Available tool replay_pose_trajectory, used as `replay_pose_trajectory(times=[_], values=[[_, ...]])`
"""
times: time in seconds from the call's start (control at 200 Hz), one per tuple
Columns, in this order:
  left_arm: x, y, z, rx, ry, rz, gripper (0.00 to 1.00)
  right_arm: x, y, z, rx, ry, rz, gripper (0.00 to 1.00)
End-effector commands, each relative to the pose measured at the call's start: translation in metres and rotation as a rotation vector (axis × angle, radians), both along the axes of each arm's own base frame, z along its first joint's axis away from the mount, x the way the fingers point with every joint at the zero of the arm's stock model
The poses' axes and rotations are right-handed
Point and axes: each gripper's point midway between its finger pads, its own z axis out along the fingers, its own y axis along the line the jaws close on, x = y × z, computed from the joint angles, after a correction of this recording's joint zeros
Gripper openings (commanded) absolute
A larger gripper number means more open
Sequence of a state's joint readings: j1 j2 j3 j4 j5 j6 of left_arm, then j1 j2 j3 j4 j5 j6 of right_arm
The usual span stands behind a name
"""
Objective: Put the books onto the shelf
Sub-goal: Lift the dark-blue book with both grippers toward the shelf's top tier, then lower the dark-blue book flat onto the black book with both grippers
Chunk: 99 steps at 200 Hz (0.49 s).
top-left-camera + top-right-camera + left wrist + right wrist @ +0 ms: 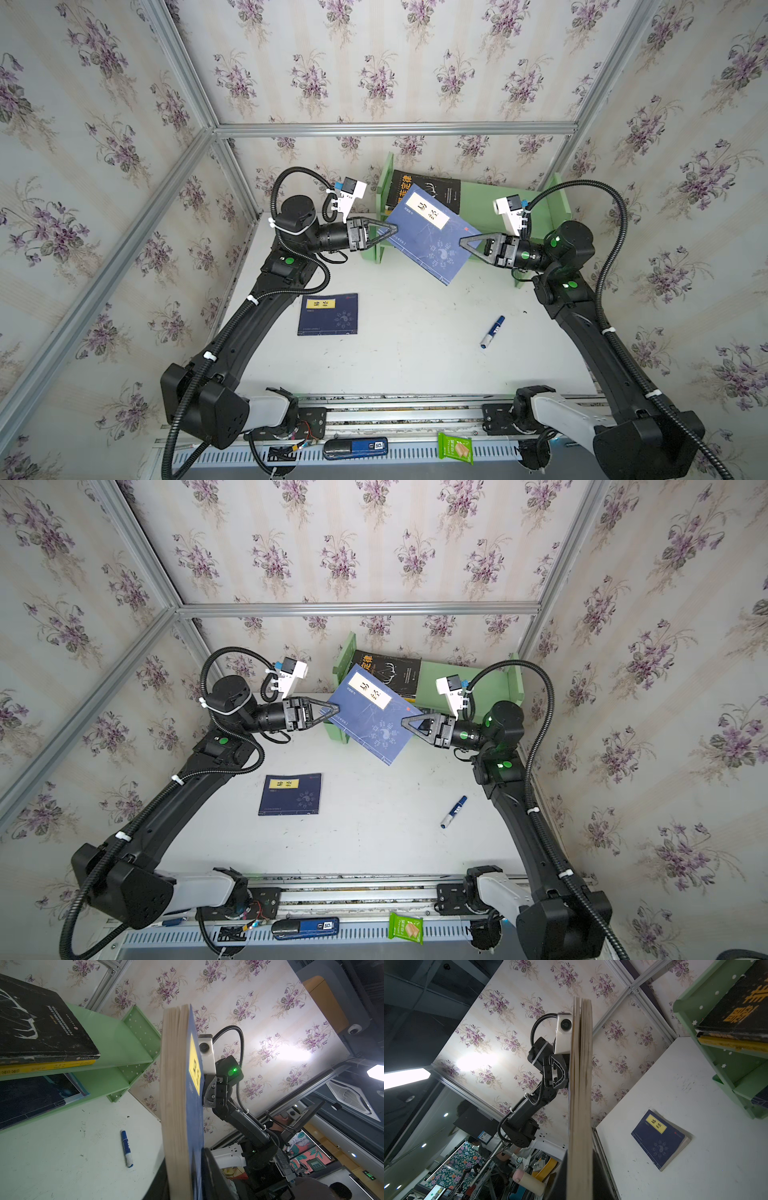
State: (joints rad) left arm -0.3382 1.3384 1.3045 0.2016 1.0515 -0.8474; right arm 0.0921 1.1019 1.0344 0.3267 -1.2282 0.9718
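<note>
With one navy book [328, 314] lying flat on the table [415, 357], the left gripper [390, 230] clamps the left edge of a second navy book [432, 245], held tilted before the green shelf [486, 199], and the right gripper [463, 242] clamps its right edge.

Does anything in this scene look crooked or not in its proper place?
Yes. The raised navy book, gripped at opposite edges by the left pincer and right pincer, hangs in the air by the shelf, turned diagonal to it. Also, a marker pen lies loose on the table; it is no book.
</note>
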Motion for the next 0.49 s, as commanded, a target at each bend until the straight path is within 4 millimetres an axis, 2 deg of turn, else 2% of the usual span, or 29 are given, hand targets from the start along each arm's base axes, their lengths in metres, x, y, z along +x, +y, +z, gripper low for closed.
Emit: replay_pose_trajectory(times=[0.0, 0.175, 0.245, 0.32, 0.445, 0.49], values=[[-0.003, 0.001, 0.011, -0.020, -0.056, -0.006, 0.22, 0.001, -0.001, 0.012, 0.013, -0.057, -0.011, 0.03], [0.000, 0.002, 0.016, -0.037, -0.066, 0.018, 0.16, 0.011, -0.002, 0.007, 0.019, -0.038, -0.052, 0.04], [0.002, 0.003, 0.019, -0.050, -0.074, 0.033, 0.14, 0.020, -0.004, 0.003, 0.018, -0.012, -0.086, 0.10], [0.004, 0.004, 0.023, -0.066, -0.083, 0.049, 0.10, 0.032, -0.006, -0.005, 0.013, 0.030, -0.128, 0.13], [0.011, 0.005, 0.027, -0.089, -0.078, 0.088, 0.08, 0.052, -0.010, -0.019, 0.027, 0.107, -0.191, 0.30], [0.016, 0.007, 0.028, -0.097, -0.076, 0.111, 0.08, 0.057, -0.011, -0.022, 0.041, 0.127, -0.197, 0.41]])
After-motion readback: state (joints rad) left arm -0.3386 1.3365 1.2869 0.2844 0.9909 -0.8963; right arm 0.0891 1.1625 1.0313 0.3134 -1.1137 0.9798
